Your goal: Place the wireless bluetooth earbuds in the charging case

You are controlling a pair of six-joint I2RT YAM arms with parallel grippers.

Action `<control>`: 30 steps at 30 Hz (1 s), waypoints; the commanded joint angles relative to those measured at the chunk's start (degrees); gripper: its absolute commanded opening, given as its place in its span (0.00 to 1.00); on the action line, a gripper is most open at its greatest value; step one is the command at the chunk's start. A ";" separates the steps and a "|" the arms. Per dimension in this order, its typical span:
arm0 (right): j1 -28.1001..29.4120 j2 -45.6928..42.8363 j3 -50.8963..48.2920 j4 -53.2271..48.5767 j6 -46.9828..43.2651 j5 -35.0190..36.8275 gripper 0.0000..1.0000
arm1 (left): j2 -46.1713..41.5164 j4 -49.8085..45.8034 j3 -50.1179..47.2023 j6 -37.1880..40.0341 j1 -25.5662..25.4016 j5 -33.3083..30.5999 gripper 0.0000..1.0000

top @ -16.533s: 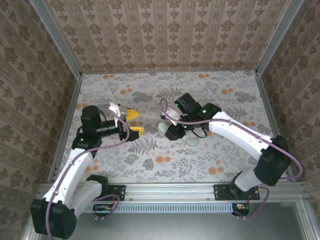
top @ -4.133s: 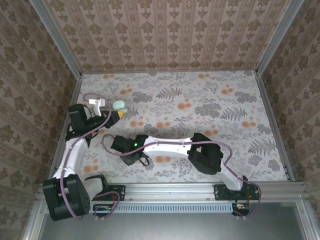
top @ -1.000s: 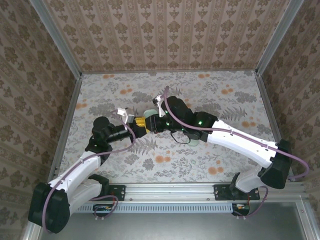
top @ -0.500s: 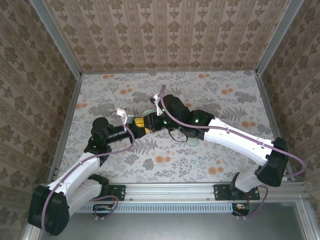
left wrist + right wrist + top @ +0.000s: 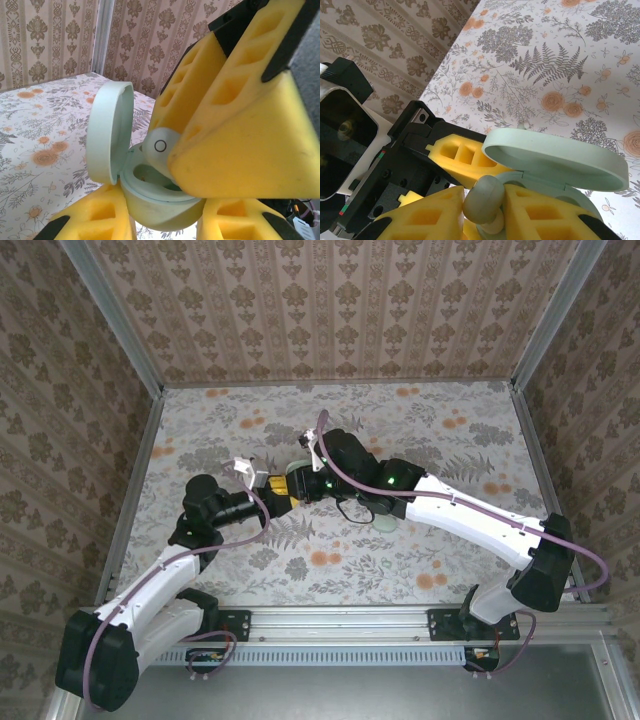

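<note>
The charging case (image 5: 160,205) is a pale mint oval with its lid (image 5: 107,132) hinged open, and it hangs above the floor. My left gripper (image 5: 162,222) is shut on its lower half, one yellow finger on each side. My right gripper (image 5: 482,210) is shut on one of the earbuds (image 5: 482,197), a small rounded mint piece. The earbud (image 5: 161,147) sits at the case's open mouth, its lower end reaching down into the well. The lid (image 5: 555,160) stands just behind it. In the top view both grippers meet at the case (image 5: 291,474), left of the floor's centre.
The floor (image 5: 440,440) has a flower print and is walled by patterned panels with metal rails. A small pale mint tab sticks out from the lid's edge. A pale mint oval (image 5: 386,523) lies beside my right arm.
Over the last second my right gripper has moved the earbud slightly left, onto the open case. My left gripper has held the case almost still.
</note>
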 commanded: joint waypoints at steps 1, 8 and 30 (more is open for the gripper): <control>-0.58 0.86 0.91 -2.08 -0.78 1.96 0.27 | -0.30 1.88 1.25 1.26 -0.48 0.57 0.14; -0.71 0.91 0.63 -1.49 -0.25 2.20 0.27 | -0.29 1.60 1.26 1.36 -0.44 0.54 0.14; -0.71 -2.06 -0.50 -0.88 1.20 3.90 0.38 | -0.32 0.80 1.35 2.18 -0.44 0.27 0.14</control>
